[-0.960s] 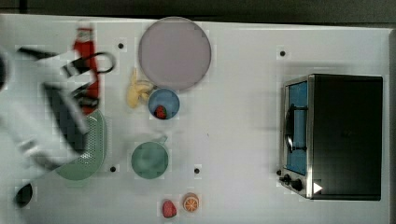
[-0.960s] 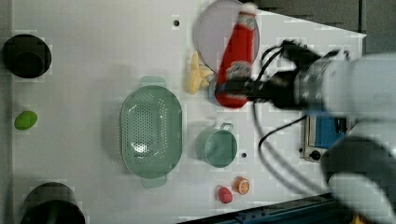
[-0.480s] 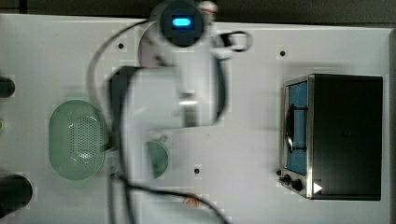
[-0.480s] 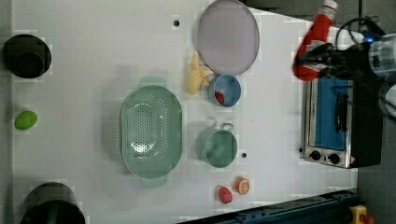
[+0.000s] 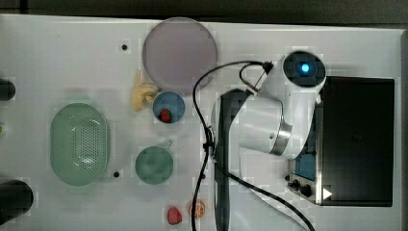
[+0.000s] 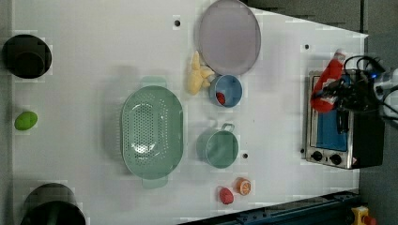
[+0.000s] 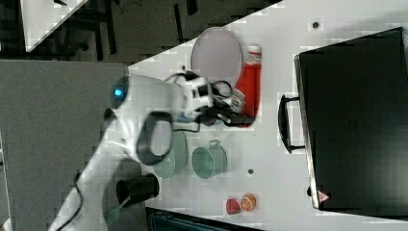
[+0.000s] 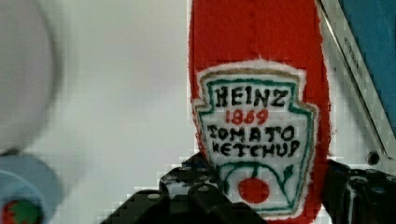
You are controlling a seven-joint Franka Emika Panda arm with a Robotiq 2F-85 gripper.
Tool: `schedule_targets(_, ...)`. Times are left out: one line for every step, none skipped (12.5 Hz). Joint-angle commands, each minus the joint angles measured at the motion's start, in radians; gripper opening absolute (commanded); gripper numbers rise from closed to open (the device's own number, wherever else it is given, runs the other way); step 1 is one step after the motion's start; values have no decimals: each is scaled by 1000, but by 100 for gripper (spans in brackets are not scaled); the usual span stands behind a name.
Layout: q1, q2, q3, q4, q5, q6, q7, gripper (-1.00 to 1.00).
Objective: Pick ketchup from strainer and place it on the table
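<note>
The ketchup (image 6: 328, 80), a red bottle with a white cap, hangs in the air by the toaster oven's front in the left view, with my gripper (image 6: 337, 90) shut on its lower body. In the right view the ketchup (image 7: 250, 82) lies between the lilac plate and the oven, the gripper (image 7: 239, 114) at its base. The wrist view has the ketchup label (image 8: 256, 140) close up, with dark fingers (image 8: 187, 198) on either side of it. The pale green strainer (image 5: 79, 144) sits empty at the top view's left on the white table (image 5: 72, 57).
A toaster oven (image 5: 356, 139) stands at the top view's right, partly under the arm. A lilac plate (image 5: 180, 53), a blue cup with a strawberry (image 5: 168, 107), a green cup (image 5: 154, 165) and a yellow item (image 5: 142, 94) crowd the middle. Dark cups (image 5: 14, 199) sit by the strainer.
The arm has swung with the ketchup away from the strainer, past the lilac plate, over to the oven's side. The grip on the bottle has stayed the same.
</note>
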Motion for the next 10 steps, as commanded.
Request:
schedule_targets(59, -8, 65, -98, 1, 117, -58, 21)
schedule_targets(59, -5, 73, -140, 2, 165, -50, 21)
schedule_targets(60, 0, 82, -173, 2, 211, -39, 21)
schedule_targets(61, 8, 92, -198, 2, 248, -37, 21)
schedule_targets(63, 20, 101, -216, 2, 279, -36, 21)
schedule_targets(65, 37, 108, -225, 2, 304, -35, 27)
schedule_targets(65, 55, 113, -228, 2, 321, -35, 47)
schedule_targets(65, 61, 118, -226, 2, 329, -35, 69)
schedule_targets(65, 55, 120, -222, 2, 324, -35, 91)
schedule_targets(65, 37, 120, -218, 2, 320, -35, 100)
